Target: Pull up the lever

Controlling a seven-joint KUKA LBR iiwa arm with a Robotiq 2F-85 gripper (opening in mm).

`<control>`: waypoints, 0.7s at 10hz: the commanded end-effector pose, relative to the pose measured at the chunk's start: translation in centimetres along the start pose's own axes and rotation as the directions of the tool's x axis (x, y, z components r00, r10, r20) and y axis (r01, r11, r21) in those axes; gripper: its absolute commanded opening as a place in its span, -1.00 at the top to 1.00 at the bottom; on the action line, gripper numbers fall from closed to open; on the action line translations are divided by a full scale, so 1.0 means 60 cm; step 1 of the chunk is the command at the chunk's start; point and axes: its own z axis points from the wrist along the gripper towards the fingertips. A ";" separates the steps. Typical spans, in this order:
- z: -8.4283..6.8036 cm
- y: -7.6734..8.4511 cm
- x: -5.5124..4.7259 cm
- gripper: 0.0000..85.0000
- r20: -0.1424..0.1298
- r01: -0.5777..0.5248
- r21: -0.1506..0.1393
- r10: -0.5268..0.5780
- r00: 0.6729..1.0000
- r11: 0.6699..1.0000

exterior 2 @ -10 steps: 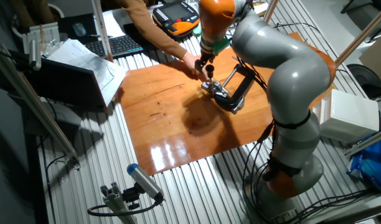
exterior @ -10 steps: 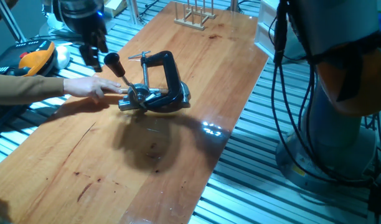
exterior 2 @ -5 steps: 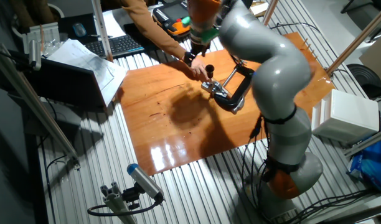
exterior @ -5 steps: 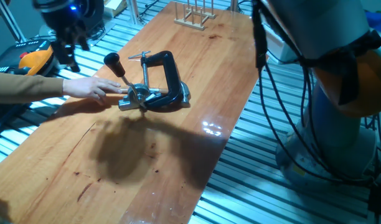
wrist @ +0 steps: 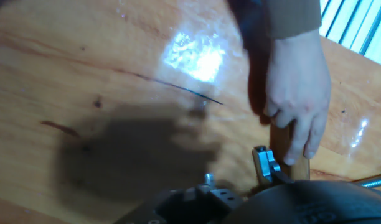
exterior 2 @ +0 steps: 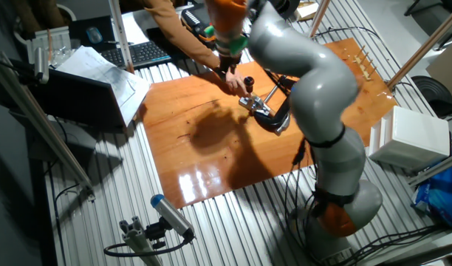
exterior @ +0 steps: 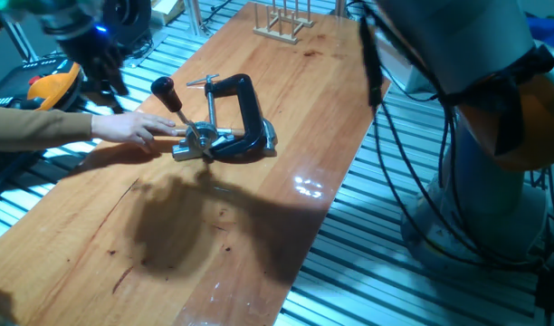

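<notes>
One lever (exterior: 176, 107), one hand (exterior: 132, 128) beside.

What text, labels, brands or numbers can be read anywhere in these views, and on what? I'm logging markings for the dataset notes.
None can be read.
The orange pendant has a screen and buttons, too small to read.
The papers by the keyboard show print too blurred to read.
The black clamp and the lever show no visible marking.

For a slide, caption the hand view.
A person's hand rests on the wooden table beside the clamped fixture.
</notes>
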 end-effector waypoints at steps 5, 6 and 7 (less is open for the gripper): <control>0.039 -0.085 0.069 1.00 0.007 0.000 -0.002 0.000 1.000 1.000; 0.049 -0.087 0.083 1.00 0.002 -0.001 0.002 0.000 1.000 1.000; 0.056 -0.089 0.093 1.00 0.006 0.000 -0.008 0.000 1.000 1.000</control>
